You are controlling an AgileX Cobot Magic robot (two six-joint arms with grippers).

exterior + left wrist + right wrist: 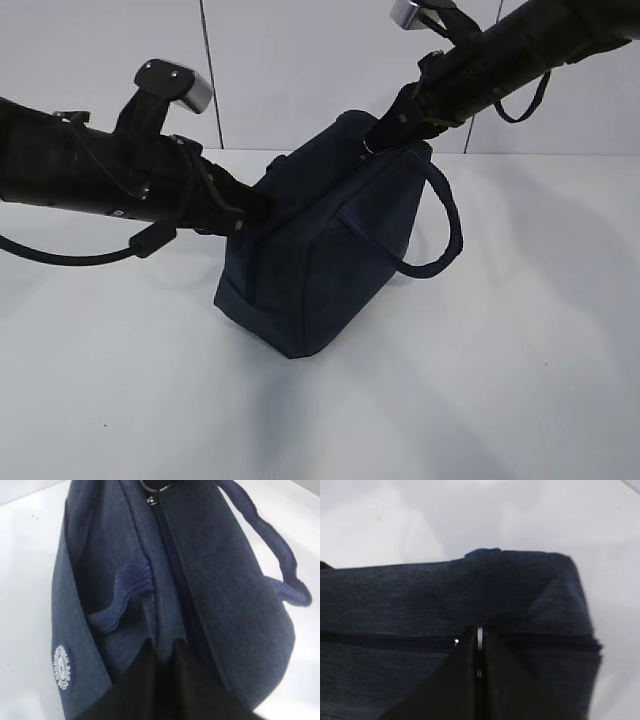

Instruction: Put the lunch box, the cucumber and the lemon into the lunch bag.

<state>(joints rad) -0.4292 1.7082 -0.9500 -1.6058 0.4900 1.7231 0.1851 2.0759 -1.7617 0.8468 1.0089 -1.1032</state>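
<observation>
The dark navy lunch bag [330, 260] stands tilted on the white table, and its zipper looks closed along the part I see. My left gripper [250, 210] is shut on a fold of fabric at the bag's near end, by the zipper line [162, 641]. My right gripper [375, 140] is shut on the round metal ring pull [479, 636] at the bag's far top end; the ring also shows in the left wrist view [156, 486]. One loop handle [450, 225] hangs at the right, the other [125, 600] lies against the side. The lunch box, cucumber and lemon are out of view.
The white table [480, 380] spreads around the bag, with a white panelled wall [300, 70] behind. A round white logo patch [62, 667] sits on the bag's side. Both arms reach in from the upper left and upper right.
</observation>
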